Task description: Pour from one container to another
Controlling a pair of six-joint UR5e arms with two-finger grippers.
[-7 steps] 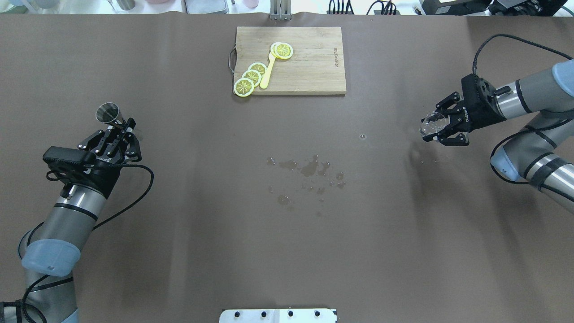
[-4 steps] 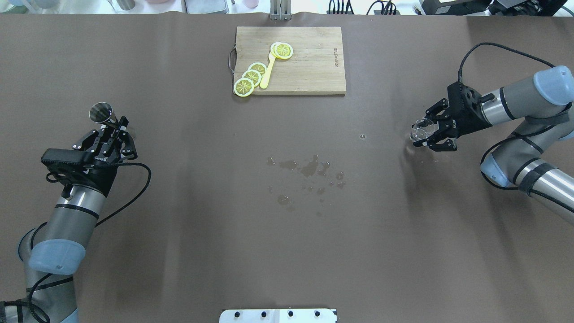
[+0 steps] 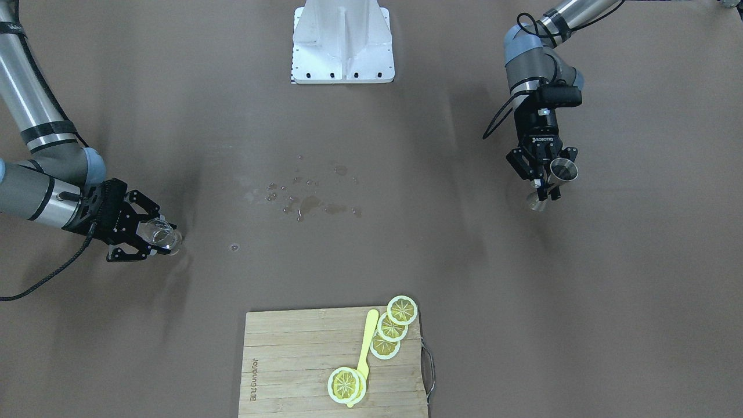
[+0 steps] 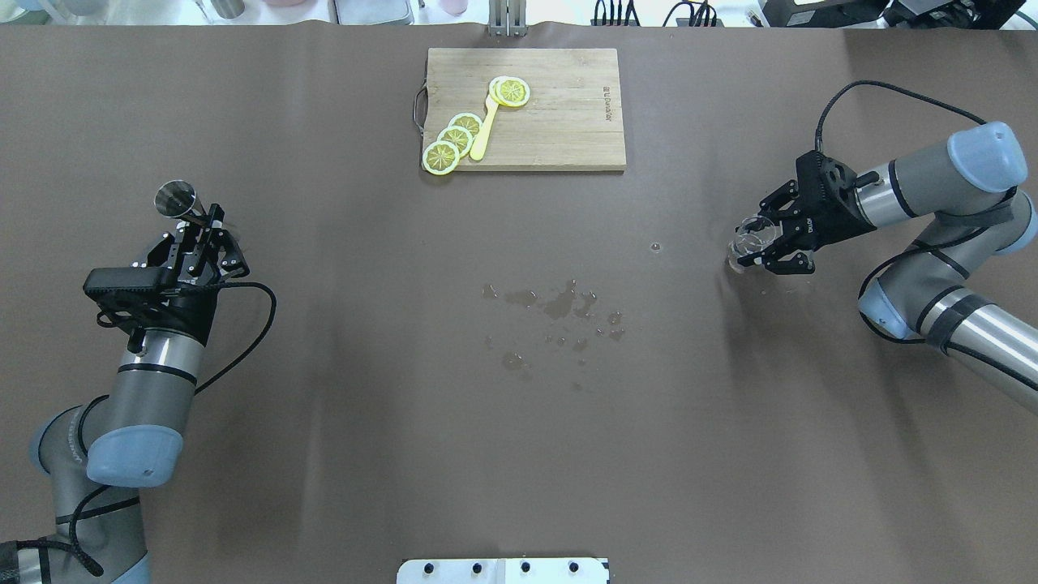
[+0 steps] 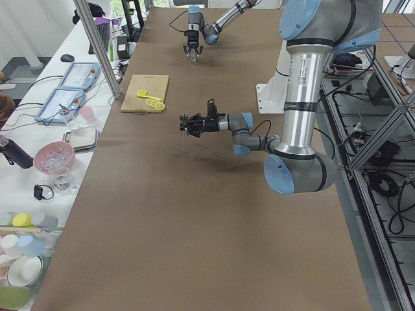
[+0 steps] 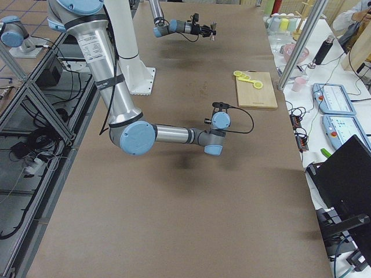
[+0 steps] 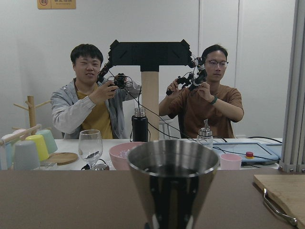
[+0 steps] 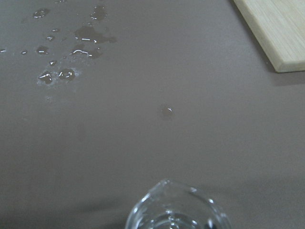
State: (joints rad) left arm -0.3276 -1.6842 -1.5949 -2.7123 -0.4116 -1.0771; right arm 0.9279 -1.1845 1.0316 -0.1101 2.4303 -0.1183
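Left pincer [image 4: 204, 223] clamped on jigger [image 4: 176, 199], far left above counter [image 4: 519, 470], mouth up. Right pincer [image 4: 751, 251] grips glass cup [image 4: 744, 242] far right, well apart: set cup down on counter, then open right pincer to let go.

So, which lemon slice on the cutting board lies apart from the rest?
The lemon slice at the yellow utensil's far end, nearer the cutting board's middle. The other three slices overlap in a row near the board's handle.

Right wrist view's bottom edge is cutting off the glass cup [image 8: 177, 210] below its rim. Left gripper [image 4: 207, 221] is covering the waist of the jigger [image 4: 175, 199] overhead.
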